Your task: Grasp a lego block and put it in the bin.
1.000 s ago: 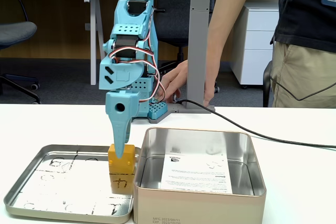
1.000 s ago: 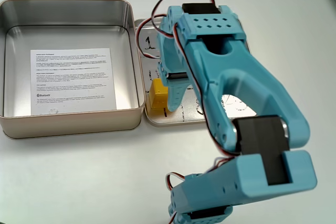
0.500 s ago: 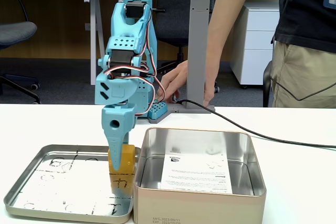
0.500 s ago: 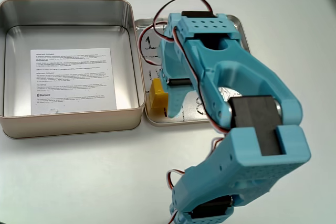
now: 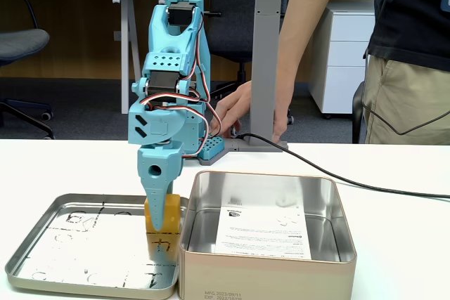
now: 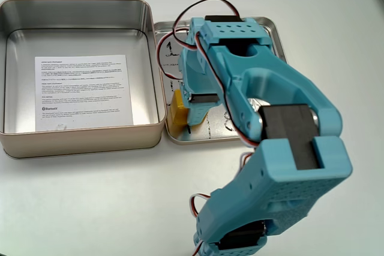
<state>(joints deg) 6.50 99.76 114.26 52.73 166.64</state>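
The yellow-orange lego block (image 5: 171, 210) rests in the shallow tray, close against the outer wall of the bin (image 5: 267, 272). My blue gripper (image 5: 159, 224) points straight down, and its near finger covers the block's left half in a fixed view. From above, the block (image 6: 177, 107) pokes out to the left from under the gripper (image 6: 188, 125), beside the bin's wall (image 6: 157, 88). The second jaw is hidden behind the block and the gripper body. The bin is a deep silver tin holding a printed paper sheet (image 6: 84, 93).
The shallow silver tray (image 5: 77, 251) with black markings lies left of the bin in a fixed view. A black cable (image 5: 337, 177) crosses the white table behind the bin. A person (image 5: 401, 54) stands behind the table with a hand (image 5: 235, 107) near the arm's base.
The gripper has dropped lower so its finger now reaches down over the block's front. The arm's elbow has folded nearer in the view from above. The block stayed put.
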